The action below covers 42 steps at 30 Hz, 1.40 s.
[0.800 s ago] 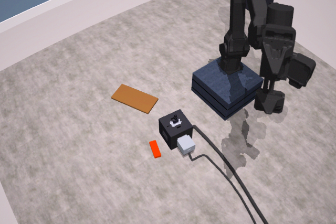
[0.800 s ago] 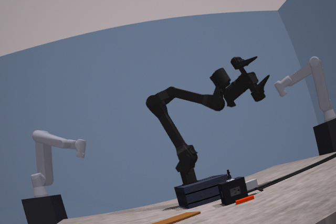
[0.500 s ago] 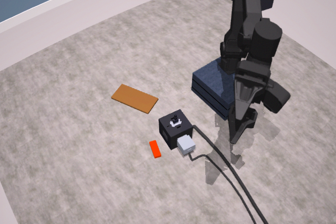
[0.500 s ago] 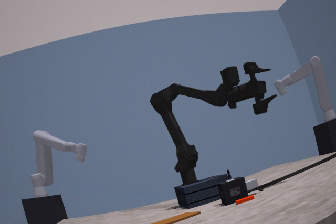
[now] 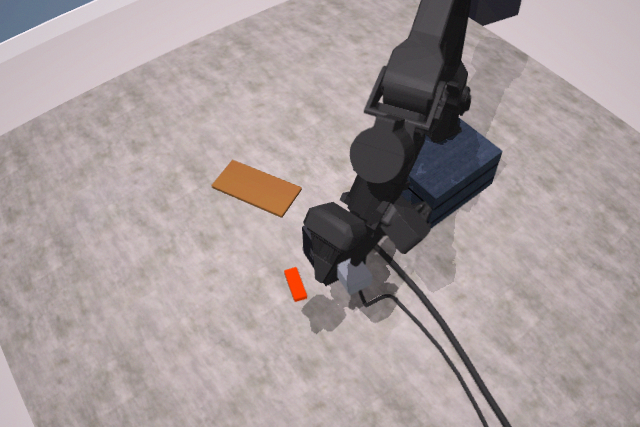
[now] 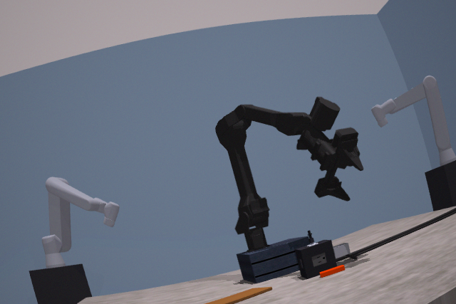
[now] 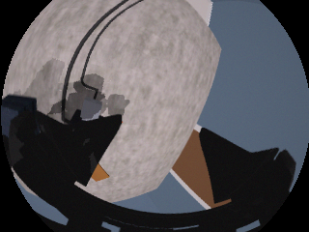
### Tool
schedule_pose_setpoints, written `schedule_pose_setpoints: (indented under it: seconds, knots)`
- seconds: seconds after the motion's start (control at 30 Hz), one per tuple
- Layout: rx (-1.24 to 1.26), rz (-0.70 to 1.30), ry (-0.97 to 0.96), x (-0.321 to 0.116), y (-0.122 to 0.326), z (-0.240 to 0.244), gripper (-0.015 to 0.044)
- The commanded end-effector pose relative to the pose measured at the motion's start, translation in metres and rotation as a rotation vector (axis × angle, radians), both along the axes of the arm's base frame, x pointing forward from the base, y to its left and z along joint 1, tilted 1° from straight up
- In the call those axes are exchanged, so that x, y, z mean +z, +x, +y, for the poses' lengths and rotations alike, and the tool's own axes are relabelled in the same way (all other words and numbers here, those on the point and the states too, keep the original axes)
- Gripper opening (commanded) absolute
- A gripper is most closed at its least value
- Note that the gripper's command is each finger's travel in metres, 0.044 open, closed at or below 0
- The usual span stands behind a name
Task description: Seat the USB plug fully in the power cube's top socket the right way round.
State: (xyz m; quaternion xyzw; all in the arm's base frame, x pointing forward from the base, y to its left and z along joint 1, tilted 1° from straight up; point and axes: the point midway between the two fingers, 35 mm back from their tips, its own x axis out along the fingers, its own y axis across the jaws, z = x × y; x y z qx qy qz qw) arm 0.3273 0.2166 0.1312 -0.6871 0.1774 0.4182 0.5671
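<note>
The black power cube (image 6: 306, 264) stands on the table beside the arm's base in the exterior view, with outlets on its side face. The dark USB plug (image 6: 310, 235) stands upright on its top; which way round it is and how deep it sits are too small to tell. Both are hidden behind the arm in the top view and cannot be made out in the wrist view. My gripper (image 6: 355, 184) (image 7: 161, 126) is open and empty, well above the cube and tilted, with its fingers wide apart.
A pale adapter (image 5: 354, 276) (image 6: 342, 250) (image 7: 91, 109) is beside the cube, with dark cables (image 5: 450, 330) (image 7: 72, 60) trailing away. A red-orange block (image 5: 295, 284) (image 6: 332, 271) lies near the cube. An orange board (image 5: 256, 188) (image 6: 243, 295) lies farther off. The blue base (image 5: 454, 164) (image 6: 274, 256) carries the arm.
</note>
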Motion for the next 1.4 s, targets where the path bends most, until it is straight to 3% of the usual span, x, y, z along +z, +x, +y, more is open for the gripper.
schedule_pose_setpoints:
  seconds: [0.0, 0.17, 1.37]
  knots:
    - [-0.206, 0.392, -0.091, -0.033, -0.016, -0.071, 0.044]
    - [-0.342, 0.637, -0.127, -0.041, -0.041, -0.111, 0.044]
    - [-0.342, 0.637, -0.128, -0.065, -0.043, -0.118, 0.044]
